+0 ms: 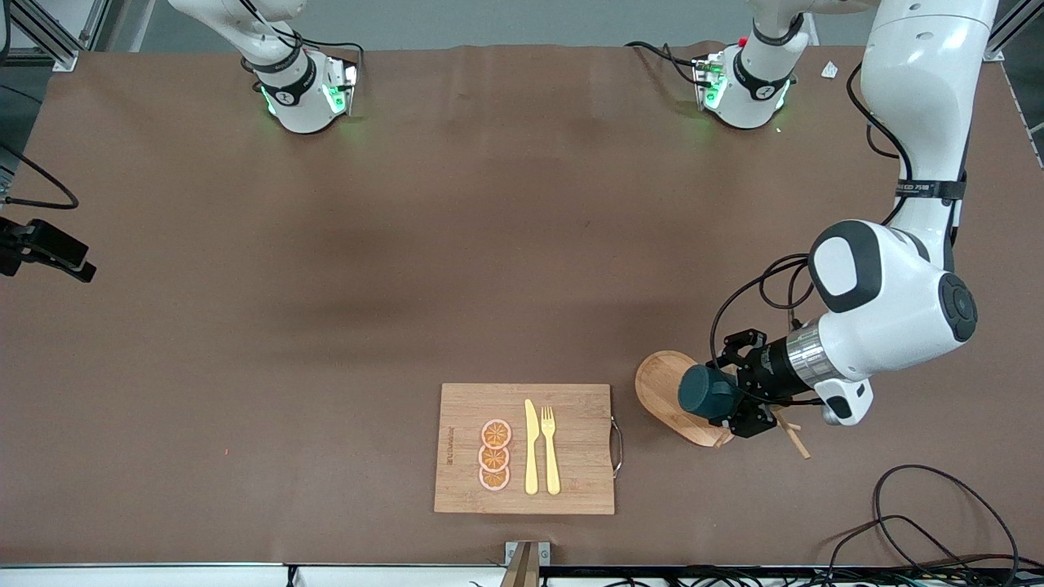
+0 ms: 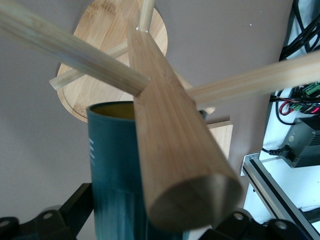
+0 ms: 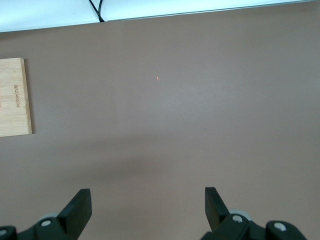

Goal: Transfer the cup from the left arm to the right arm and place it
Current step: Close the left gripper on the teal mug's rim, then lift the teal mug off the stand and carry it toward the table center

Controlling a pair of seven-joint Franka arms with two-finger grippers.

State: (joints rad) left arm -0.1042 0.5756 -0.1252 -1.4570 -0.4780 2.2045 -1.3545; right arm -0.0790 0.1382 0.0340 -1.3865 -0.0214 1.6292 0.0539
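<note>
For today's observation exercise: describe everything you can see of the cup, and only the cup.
The cup is small, dark teal-green outside and ochre-yellow inside, smooth like glazed ceramic. It lies tipped on its side over the oval wooden base of a mug rack, between the fingers of the left gripper. In the left wrist view its wall sits beside the rack's wooden post, rim showing. The fingers do not grip it yet. No handle shows.

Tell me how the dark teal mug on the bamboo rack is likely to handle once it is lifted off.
The dark teal mug looks rigid and smooth-walled, so it may slip in a loose grip. It sits among the pegs of the bamboo rack, so it could snag while coming off. The left claw straddles its body; being round, it may roll if dropped.
</note>
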